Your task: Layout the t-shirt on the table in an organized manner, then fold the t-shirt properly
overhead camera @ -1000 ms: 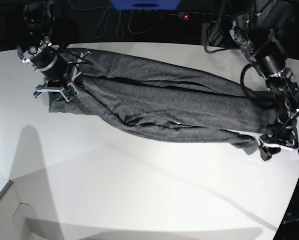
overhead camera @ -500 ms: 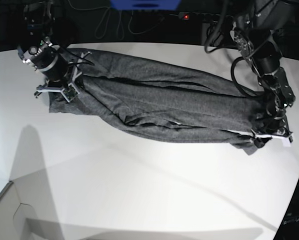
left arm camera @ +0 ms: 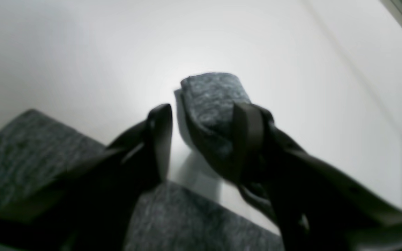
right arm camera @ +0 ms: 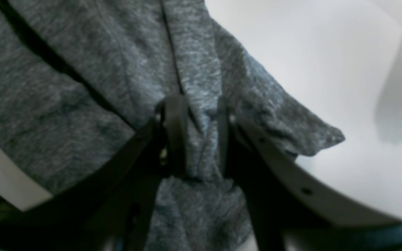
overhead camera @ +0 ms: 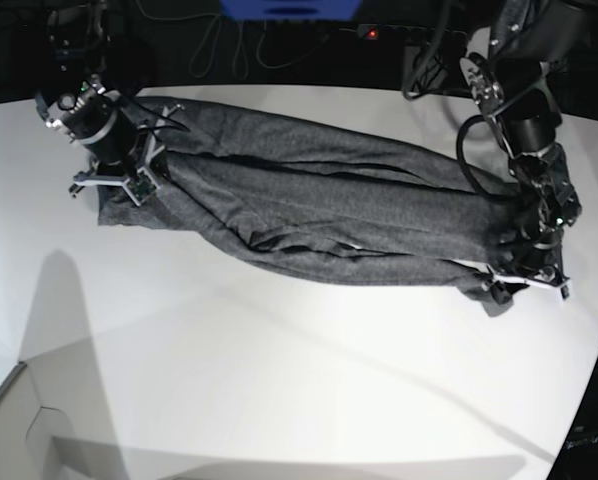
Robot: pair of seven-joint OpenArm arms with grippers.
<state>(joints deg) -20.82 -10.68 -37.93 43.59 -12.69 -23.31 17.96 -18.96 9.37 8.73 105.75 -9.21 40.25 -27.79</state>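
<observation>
Stretching across the white table (overhead camera: 279, 380), the grey t-shirt (overhead camera: 319, 215) lies bunched into a long, wrinkled band between the robot's two arms. The right end effector (right arm camera: 197, 136) is partly open over a gathered fold at one end of the cloth — its dark fingers (right arm camera: 175, 136) stand apart above the fabric, near a loose corner resting on the table. At the opposite end, the left end effector (left arm camera: 201, 139) stands partly open, low over the table; a rolled edge of the t-shirt sits against one finger (left arm camera: 246, 139), while bare table shows in the gap beside the other — whether the cloth is actually gripped there cannot be told.
</observation>
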